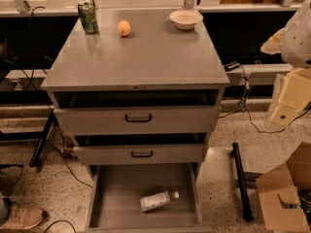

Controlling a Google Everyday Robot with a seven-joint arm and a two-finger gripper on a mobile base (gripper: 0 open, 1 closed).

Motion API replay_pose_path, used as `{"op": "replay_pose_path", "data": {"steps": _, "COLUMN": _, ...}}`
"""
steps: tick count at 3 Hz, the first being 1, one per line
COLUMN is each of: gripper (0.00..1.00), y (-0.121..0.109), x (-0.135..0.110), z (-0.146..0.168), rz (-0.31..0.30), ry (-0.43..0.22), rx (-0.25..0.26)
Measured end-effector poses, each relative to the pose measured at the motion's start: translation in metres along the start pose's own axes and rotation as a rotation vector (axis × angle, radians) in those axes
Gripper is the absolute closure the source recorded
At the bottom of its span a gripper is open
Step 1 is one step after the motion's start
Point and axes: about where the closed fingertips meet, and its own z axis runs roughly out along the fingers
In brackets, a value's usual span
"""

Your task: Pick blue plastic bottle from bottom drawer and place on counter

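The blue plastic bottle (158,200) lies on its side in the bottom drawer (114,193), right of the middle, with its white cap pointing right. The bottom drawer is pulled fully open and holds nothing else. The counter (141,57) is the glossy grey top of the cabinet. My gripper (290,98) hangs on the cream-coloured arm at the right edge of the view, beside the cabinet higher than the counter, far from the bottle and holding nothing that I can see.
On the counter's far edge stand a green patterned can (88,17), an orange (124,28) and a white bowl (185,19). The two upper drawers (138,118) are slightly open. A cardboard box (284,193) and a black stand leg (241,181) are on the floor to the right. A shoe (19,217) is at the lower left.
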Motion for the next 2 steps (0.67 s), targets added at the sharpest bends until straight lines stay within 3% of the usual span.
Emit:
{"op": "replay_pose_path", "data": {"steps": 1, "gripper": 0.0, "y": 0.0, "x": 0.0, "z": 0.0, "rz": 0.0, "ry": 0.0, "rx": 0.0}}
{"op": "replay_pose_path", "data": {"steps": 2, "gripper": 0.0, "y": 0.014, "x": 0.003, "z": 0.037, "rz": -0.02, "ry": -0.055, "rx": -0.062}}
